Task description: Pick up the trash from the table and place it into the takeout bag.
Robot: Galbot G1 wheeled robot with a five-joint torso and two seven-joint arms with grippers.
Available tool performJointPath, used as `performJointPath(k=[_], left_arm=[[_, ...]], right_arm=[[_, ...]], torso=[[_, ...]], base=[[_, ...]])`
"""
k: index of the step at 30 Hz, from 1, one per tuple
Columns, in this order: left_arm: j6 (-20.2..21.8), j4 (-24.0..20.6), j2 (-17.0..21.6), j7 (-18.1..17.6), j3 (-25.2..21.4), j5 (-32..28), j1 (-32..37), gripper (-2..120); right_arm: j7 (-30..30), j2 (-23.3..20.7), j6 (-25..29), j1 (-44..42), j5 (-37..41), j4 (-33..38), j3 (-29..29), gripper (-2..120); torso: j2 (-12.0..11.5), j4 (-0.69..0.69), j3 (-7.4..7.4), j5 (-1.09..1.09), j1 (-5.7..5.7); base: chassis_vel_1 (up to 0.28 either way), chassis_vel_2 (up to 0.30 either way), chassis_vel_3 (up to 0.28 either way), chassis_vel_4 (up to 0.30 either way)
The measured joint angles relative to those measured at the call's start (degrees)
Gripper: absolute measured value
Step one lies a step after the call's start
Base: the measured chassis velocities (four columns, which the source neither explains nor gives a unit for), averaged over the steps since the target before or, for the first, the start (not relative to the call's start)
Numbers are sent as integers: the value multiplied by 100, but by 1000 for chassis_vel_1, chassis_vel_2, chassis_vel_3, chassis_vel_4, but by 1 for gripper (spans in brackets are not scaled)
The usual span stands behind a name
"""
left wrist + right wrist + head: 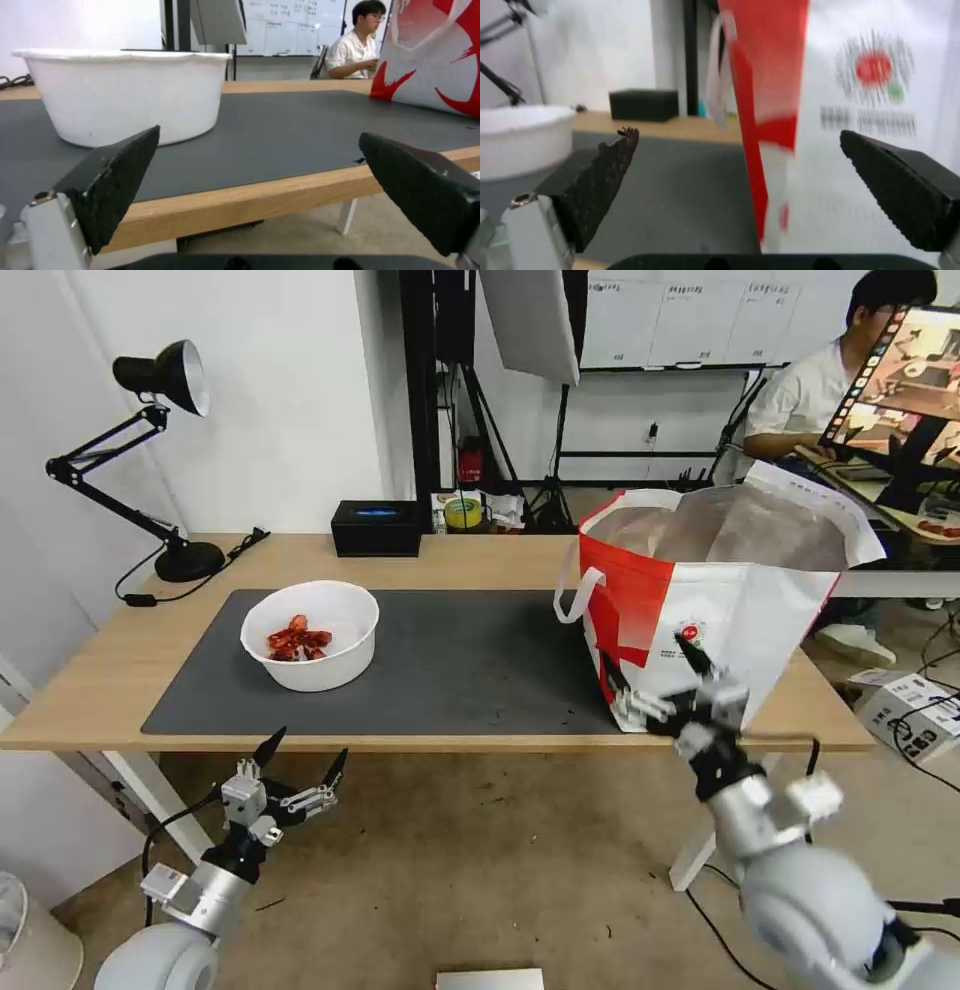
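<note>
A white round bowl (311,634) with red food scraps sits on the dark grey mat (470,670) at the table's left; it also shows as the bowl (127,93) and the bowl (522,138) in the wrist views. The white-and-red takeout bag (715,590) stands open on the right, foil lining showing. My left gripper (305,750) hangs open at the table's front edge, in front of the bowl. My right gripper (645,665) is open at the front edge, close against the takeout bag's near corner (780,112).
A black rectangular box (377,528) stands at the table's (100,670) far edge. A black desk lamp (165,450) occupies the far left corner. Cables and a cardboard box lie on the floor to the right.
</note>
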Motion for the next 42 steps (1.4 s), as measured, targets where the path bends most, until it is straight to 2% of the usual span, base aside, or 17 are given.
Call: performJointPath(k=[8,26,30,33,34,36,37,39,40,42], left_arm=[[-1,91,18,3,9,9,-14,100],[-73,87,61,17,-125,10,23,100],[31,-57,238,-99,-315,-190,7,100],[412,-291,853,-463,-513,-735,-275,100],[412,-291,853,-463,-513,-735,-275,100],[930,-412,1451,-938,-539,-1215,-679,100],[930,-412,1451,-938,-539,-1215,-679,100],[1486,-458,1951,-1211,-639,-1490,-947,100],[1486,-458,1951,-1211,-639,-1490,-947,100],[1772,-328,2433,-1361,-389,-1828,-1405,100]], right_arm=[[22,376,166,-415,-432,-391,-248,100],[-7,361,183,-424,-650,-568,-338,100],[-9,360,184,-423,-651,-563,-337,100],[-11,359,184,-420,-650,-559,-335,100],[-11,359,184,-420,-650,-559,-335,100],[-12,358,184,-417,-648,-556,-336,100],[-12,358,184,-417,-648,-556,-336,100],[-12,357,184,-417,-645,-555,-335,100],[-12,357,184,-417,-645,-555,-335,100],[-15,357,183,-414,-643,-552,-335,100]], torso=[[0,1,0,-1,0],[0,1,0,0,1],[0,2,0,-2,1],[0,2,0,0,1],[0,2,0,0,1],[0,-1,1,0,1],[0,-1,1,0,1],[-1,0,1,1,1],[-1,0,1,1,1],[0,2,1,1,1]], base=[[0,0,0,0],[0,0,0,0],[0,0,0,0],[0,0,0,0],[0,0,0,0],[0,0,0,0],[0,0,0,0],[0,0,0,0],[0,0,0,0],[0,0,0,0]])
